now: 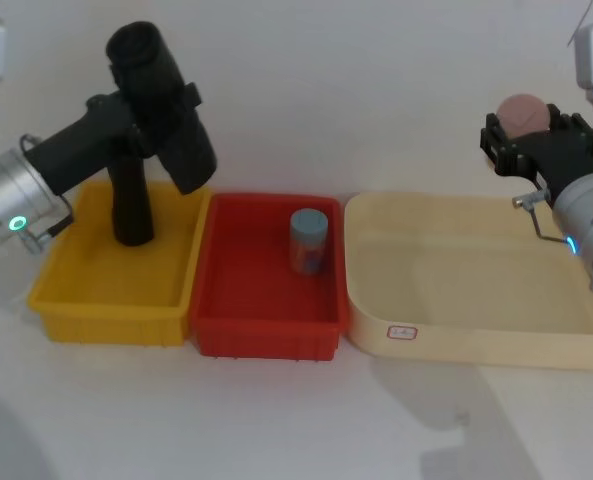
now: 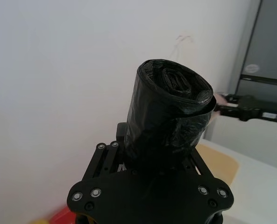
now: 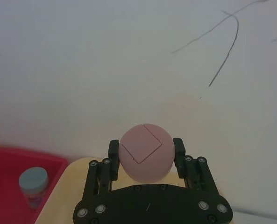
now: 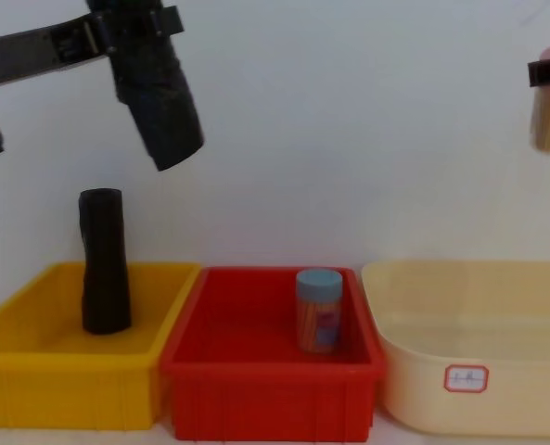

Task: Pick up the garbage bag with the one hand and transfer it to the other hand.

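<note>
Left gripper (image 1: 154,100) is clamping the bag (image 1: 188,150), its jaws closed around the roll's middle. It is holding the bag aloft over the right side of the yellow bin (image 1: 106,310), well clear of the slim roll (image 1: 131,205) standing inside. Right gripper (image 1: 524,125) is hovering high over the far right corner of the cream tub (image 1: 456,345), its fingers (image 3: 178,148) closed on a pink-lidded jar of toothpicks, so it is not free to receive anything.

Hazards:
- **Blocked handover.** The receiving gripper is carrying the toothpick jar, and closing on the bag without first shedding it would probably fail.
- **Slipping.** The bag is tilting, lower end toward the red bin (image 1: 266,335). The plastic looks slick, so the roll may be sliding through the jaws.
- **Falling.** A release made before the second grip is firm would likely be dropping the bag into the red bin, perhaps onto the jar (image 1: 308,240).
- **Fouling.** The arms are standing well apart, so a long approach is needed. Both ends of the roll are offering free length (the middle is taken by the left jaws).

Appearance of the bag: a thick, matt black cylinder of crinkled film. In the left wrist view its end (image 2: 182,88) is showing wound layers folding inward.
</note>
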Tool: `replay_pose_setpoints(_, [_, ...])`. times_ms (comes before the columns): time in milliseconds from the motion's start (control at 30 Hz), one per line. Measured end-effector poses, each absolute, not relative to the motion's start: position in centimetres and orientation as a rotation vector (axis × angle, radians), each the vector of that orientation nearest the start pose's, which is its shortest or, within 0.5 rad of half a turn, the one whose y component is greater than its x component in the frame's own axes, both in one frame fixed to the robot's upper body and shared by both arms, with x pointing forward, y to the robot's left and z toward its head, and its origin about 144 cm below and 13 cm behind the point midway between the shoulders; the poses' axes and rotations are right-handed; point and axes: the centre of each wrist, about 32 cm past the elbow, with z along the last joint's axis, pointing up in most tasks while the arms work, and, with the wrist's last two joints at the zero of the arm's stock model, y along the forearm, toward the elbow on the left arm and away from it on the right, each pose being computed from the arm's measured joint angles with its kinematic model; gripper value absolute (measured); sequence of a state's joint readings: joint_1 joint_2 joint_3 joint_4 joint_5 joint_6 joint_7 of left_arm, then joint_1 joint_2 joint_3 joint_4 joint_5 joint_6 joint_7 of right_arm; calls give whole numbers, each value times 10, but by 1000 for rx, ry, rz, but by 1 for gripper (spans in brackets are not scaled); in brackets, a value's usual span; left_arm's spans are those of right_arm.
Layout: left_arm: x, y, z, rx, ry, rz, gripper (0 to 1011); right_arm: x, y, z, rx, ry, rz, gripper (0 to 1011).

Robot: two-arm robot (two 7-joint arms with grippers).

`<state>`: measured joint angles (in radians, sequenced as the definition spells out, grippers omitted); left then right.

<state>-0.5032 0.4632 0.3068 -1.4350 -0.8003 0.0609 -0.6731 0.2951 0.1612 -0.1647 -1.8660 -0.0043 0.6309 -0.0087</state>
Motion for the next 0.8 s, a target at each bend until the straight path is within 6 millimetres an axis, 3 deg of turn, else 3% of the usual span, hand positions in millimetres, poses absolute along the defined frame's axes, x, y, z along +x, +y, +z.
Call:
replay_pose_setpoints(400, [601, 258, 1289, -314, 23, 500, 411, 501, -217, 1323, -198, -45, -1469, 663])
replay_pose_setpoints(800, [638, 195, 1285, -307, 120, 369, 411, 495, -223, 1313, -228, 39, -1459, 664])
